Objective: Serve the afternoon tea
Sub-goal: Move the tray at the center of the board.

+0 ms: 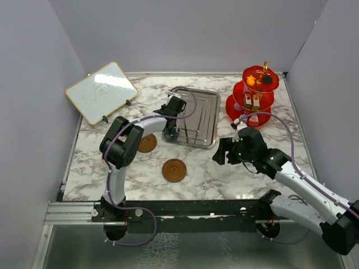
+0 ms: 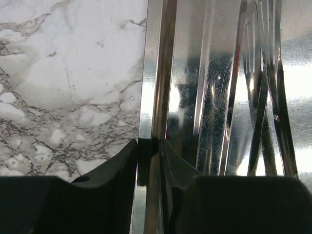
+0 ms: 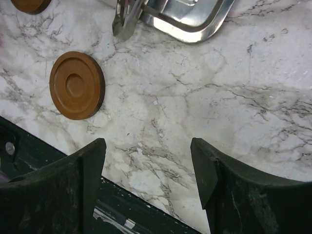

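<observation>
The red three-tier stand (image 1: 255, 95) with a gold finial stands at the back right, small cake pieces (image 1: 251, 82) on its tiers. Two round brown saucers lie on the marble, one (image 1: 174, 170) near the front, the other (image 1: 147, 143) partly under the left arm. My left gripper (image 1: 171, 131) (image 2: 148, 144) is shut on the left rim of the steel tray (image 2: 156, 73). My right gripper (image 1: 221, 151) (image 3: 148, 146) hangs open over bare marble, nothing between its fingers. In the right wrist view, the near saucer (image 3: 77, 86) lies to its left.
The rectangular steel tray (image 1: 196, 117) sits at the table's middle back with metal tongs (image 2: 265, 97) inside; their tip (image 3: 124, 22) pokes over the near rim. A wood-framed whiteboard (image 1: 101, 91) stands at the back left. Grey walls close in on three sides.
</observation>
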